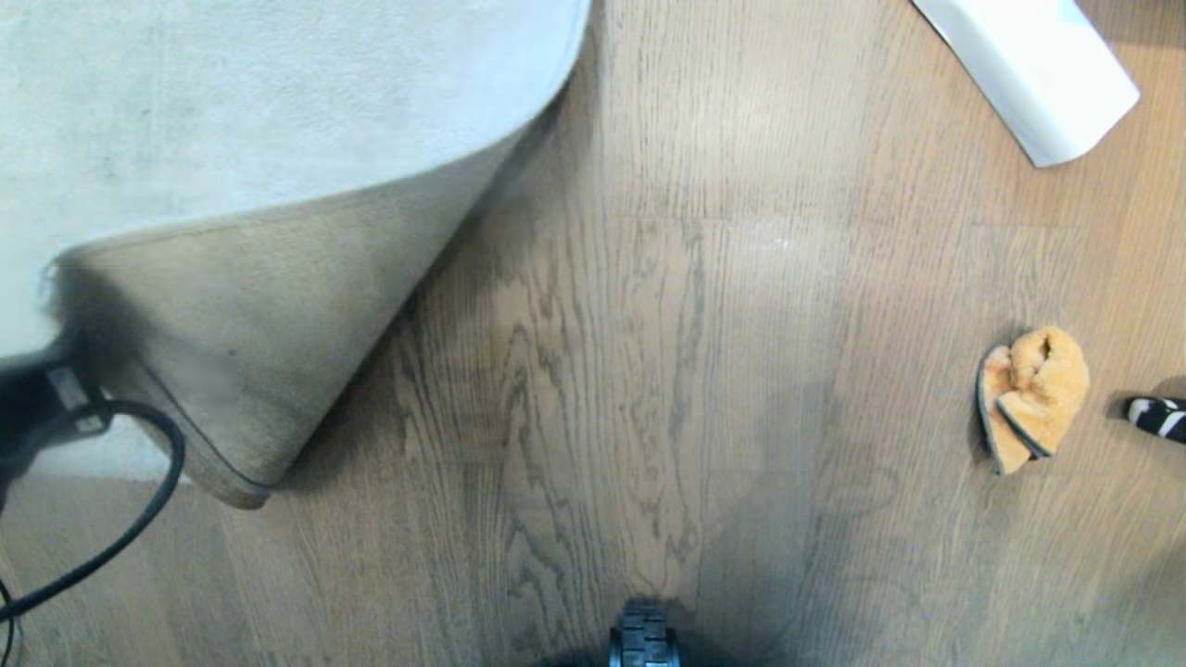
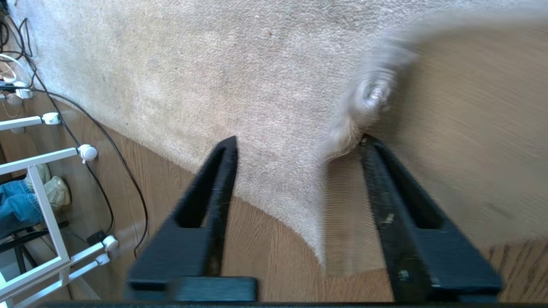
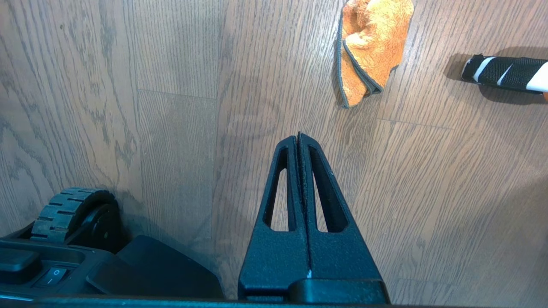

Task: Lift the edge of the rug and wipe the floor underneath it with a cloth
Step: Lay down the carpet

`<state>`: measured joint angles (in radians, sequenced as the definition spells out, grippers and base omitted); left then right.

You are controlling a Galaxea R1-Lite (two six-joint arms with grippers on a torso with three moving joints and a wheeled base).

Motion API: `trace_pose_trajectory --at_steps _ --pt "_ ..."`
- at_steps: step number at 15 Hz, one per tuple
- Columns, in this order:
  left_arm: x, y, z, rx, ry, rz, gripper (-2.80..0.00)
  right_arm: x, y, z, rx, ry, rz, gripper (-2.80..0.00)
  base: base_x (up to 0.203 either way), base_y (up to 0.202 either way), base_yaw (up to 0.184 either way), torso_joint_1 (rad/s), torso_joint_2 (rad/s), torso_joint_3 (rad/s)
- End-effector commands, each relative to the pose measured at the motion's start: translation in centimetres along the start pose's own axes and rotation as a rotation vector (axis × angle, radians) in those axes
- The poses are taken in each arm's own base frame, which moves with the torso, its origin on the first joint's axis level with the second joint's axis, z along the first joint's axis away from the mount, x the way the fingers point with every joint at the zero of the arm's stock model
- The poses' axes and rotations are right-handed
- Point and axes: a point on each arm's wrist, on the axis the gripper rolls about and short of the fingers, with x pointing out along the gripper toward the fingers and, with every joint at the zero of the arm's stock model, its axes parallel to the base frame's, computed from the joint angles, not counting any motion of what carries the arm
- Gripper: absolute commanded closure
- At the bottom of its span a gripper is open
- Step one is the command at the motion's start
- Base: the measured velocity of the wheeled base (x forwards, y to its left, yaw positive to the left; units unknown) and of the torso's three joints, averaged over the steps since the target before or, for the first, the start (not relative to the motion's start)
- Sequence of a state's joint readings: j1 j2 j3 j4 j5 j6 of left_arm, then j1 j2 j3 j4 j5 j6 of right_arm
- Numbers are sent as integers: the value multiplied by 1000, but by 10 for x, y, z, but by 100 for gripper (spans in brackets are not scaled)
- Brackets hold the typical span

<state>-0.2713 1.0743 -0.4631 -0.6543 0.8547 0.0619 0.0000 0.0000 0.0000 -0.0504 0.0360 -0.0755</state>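
Observation:
The pale grey rug (image 1: pixel 232 102) has its corner turned over, so the tan backing of the rug edge (image 1: pixel 250 324) faces up above the wood floor (image 1: pixel 667 352). My left gripper (image 2: pixel 298 139) is open at that corner, at the head view's far left. The blurred flap of backing (image 2: pixel 471 128) lies against one finger (image 2: pixel 385 192), with nothing pinched. The orange cloth (image 1: pixel 1033 394) lies crumpled on the floor to the right. My right gripper (image 3: pixel 298 136) hangs shut and empty above the floor, short of the cloth (image 3: pixel 370 47).
A white rolled sheet (image 1: pixel 1028 65) lies at the far right. A black-and-white striped object (image 1: pixel 1158 417) sits just right of the cloth. A black cable (image 1: pixel 139 519) loops by the rug corner. My base wheel (image 1: pixel 642 639) is at the near edge. A white rack (image 2: pixel 43 192) and cables stand beside the rug.

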Motion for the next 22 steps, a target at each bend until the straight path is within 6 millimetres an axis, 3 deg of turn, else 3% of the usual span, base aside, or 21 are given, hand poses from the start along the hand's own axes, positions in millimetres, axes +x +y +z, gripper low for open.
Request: trace_pose_trajectory --at_steps 1,16,22 --pt "-2 1 -1 -2 -2 -1 -280 0 0 0 -1 1 1 0 0 0 0 0 0 0" --pt "-24 12 17 -70 -80 -90 -280 0 0 0 -1 1 1 0 0 0 0 0 0 0" --pt "-32 8 11 -59 -68 -167 -280 0 0 0 -1 1 1 0 0 0 0 0 0 0"
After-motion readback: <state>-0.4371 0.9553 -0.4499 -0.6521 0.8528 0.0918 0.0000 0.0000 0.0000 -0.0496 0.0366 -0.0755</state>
